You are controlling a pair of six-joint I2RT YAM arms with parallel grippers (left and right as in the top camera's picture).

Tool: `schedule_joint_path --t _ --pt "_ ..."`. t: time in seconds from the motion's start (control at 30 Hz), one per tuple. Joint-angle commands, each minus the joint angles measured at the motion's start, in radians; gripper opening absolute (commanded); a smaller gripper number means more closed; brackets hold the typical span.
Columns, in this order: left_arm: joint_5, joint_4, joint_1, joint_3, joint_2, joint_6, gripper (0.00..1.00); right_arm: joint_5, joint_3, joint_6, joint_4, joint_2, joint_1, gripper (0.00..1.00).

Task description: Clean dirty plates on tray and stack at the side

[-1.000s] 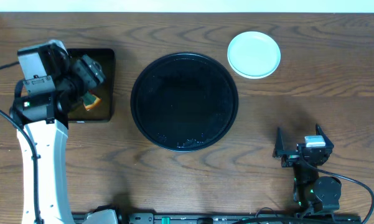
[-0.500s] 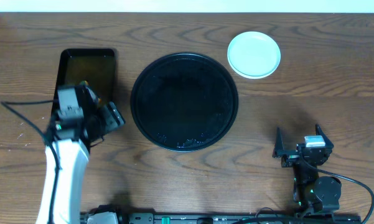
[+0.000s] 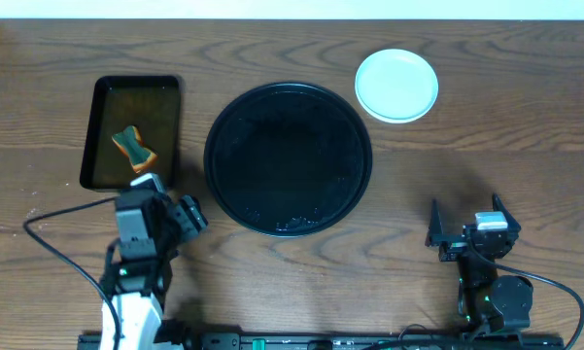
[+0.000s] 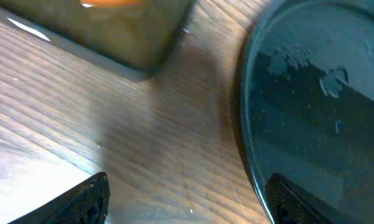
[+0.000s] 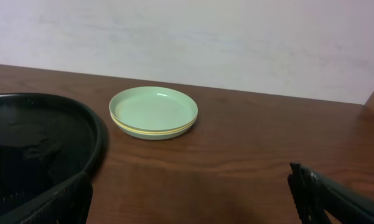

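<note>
Seen from overhead, the round black tray [image 3: 288, 146] sits mid-table with only wet smears on it. The plates [image 3: 396, 85] are stacked off it at its 1 o'clock, on the bare table [image 3: 525, 117]. At the tray's 9 o'clock lies a smaller rectangular tray [image 3: 146, 102] of brownish liquid with a sponge [image 3: 133, 148] in it. The left fingers [image 3: 189, 212] hover at 8 o'clock, near the round rim; the right fingers [image 3: 434, 222] stand at 4 o'clock, well apart from it.

From the left wrist, its fingers are spread wide with nothing between them, over wood between the two trays.

From the right wrist, those fingers gape just as wide and empty. The plates lie ahead at about 11 o'clock, mint-green on top with a yellow edge showing beneath.
</note>
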Motion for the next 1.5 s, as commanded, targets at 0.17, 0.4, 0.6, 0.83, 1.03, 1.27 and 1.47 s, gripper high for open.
schedule_joint_path --t 0.17,0.4,0.6,0.83,1.03,1.27,1.47 --pt "-0.064 0.157 -0.078 -0.154 -0.122 0.102 0.81 -0.007 -0.002 -0.006 -0.004 -0.006 -0.006 0.99" --pt "-0.056 0.346 -0.084 -0.303 -0.219 0.101 0.81 -0.007 -0.002 -0.006 -0.004 -0.006 -0.006 0.99" --pt "-0.056 0.365 -0.084 -0.350 -0.306 0.102 0.81 -0.007 -0.002 -0.006 -0.004 -0.006 -0.006 0.99" --pt "-0.055 0.362 -0.085 -0.385 -0.350 0.134 0.81 -0.007 -0.002 -0.006 -0.005 -0.006 -0.006 0.99" --pt "-0.052 0.364 -0.109 -0.385 -0.358 0.174 0.81 -0.007 -0.002 -0.006 -0.005 -0.006 -0.006 0.99" --pt "-0.052 0.336 -0.109 -0.385 -0.373 0.180 0.81 -0.007 -0.002 -0.006 -0.004 -0.006 -0.006 0.99" --pt "-0.049 0.214 -0.109 -0.385 -0.489 0.181 0.81 -0.007 -0.002 -0.006 -0.004 -0.006 -0.006 0.99"
